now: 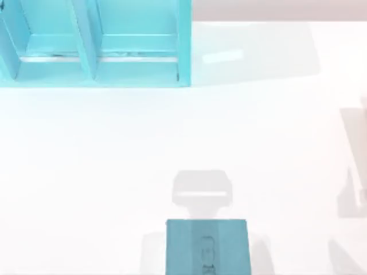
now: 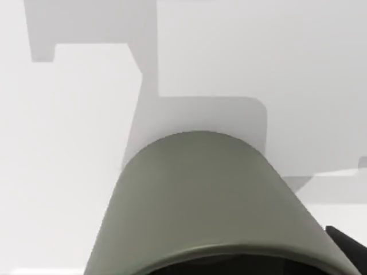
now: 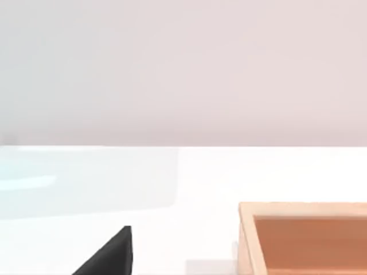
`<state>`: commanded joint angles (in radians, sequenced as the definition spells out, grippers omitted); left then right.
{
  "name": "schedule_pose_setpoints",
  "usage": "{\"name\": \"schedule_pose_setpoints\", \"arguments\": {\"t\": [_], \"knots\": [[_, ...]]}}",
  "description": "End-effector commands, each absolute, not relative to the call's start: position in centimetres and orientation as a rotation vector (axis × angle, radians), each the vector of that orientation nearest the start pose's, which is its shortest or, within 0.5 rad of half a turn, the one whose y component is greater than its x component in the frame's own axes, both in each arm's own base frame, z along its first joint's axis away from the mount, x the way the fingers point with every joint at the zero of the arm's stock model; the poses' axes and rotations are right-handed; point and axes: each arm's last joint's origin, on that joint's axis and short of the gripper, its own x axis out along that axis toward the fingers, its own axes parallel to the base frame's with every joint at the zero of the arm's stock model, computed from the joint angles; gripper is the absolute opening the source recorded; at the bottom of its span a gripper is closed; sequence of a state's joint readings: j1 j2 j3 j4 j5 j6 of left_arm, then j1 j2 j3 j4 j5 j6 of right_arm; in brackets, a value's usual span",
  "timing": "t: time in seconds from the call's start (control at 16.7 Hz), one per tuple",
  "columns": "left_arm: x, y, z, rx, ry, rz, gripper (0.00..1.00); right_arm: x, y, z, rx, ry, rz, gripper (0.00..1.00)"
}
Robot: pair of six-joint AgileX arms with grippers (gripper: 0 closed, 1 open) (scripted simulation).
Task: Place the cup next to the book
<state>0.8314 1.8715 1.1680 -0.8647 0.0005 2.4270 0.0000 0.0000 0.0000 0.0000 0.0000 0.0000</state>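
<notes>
Olive-grey and round, the cup (image 2: 215,200) sits very close to the left wrist camera, with its dark opening nearest the lens and its closed end pointing away. Past the cup lies the white table (image 2: 69,172) with grey shadows on it. A small dark bit by the cup's edge may be part of the left hand, but I cannot tell if that hand is open or closed, or if it has hold of the cup.

From above, the teal book (image 1: 207,247) lies flat at the near edge of the table (image 1: 86,172), with a faint figure drawn on its cover. Just beyond the book there is a grey shadow. Far beyond the book and to its left stands a big teal shelf unit (image 1: 94,43) with open compartments.

On the right wrist camera, a black pointed tip (image 3: 112,255) shows close by; I cannot tell how far open the right hand is. Beyond it is a wooden box (image 3: 304,235) with an orange-brown inside.
</notes>
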Motion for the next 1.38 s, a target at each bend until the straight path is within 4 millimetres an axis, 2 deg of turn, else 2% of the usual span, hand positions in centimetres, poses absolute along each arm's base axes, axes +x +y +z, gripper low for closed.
{"name": "schedule_pose_setpoints", "arguments": {"t": [0.42, 0.72, 0.9, 1.14, 1.26, 1.38], "knots": [[22.1, 24.5, 18.7, 1.224, 1.200, -1.226, 0.00, 10.6, -0.1, 16.0, 0.000, 0.000, 0.000, 1.00], [22.1, 24.5, 18.7, 1.222, 1.199, -1.229, 0.00, 10.6, -0.1, 16.0, 0.000, 0.000, 0.000, 1.00], [22.7, 23.8, 19.6, 1.242, 1.214, -1.177, 0.00, 10.6, -0.1, 16.0, 0.000, 0.000, 0.000, 1.00], [25.3, 20.4, 21.3, 1.232, 1.244, -1.074, 0.00, 10.6, -0.1, 16.0, 0.000, 0.000, 0.000, 1.00], [27.0, 17.4, 21.8, 1.190, 1.260, -1.036, 0.00, 10.6, -0.1, 16.0, 0.000, 0.000, 0.000, 1.00], [28.7, 13.4, 22.1, 1.137, 1.276, -0.999, 0.00, 10.6, -0.1, 16.0, 0.000, 0.000, 0.000, 1.00]]}}
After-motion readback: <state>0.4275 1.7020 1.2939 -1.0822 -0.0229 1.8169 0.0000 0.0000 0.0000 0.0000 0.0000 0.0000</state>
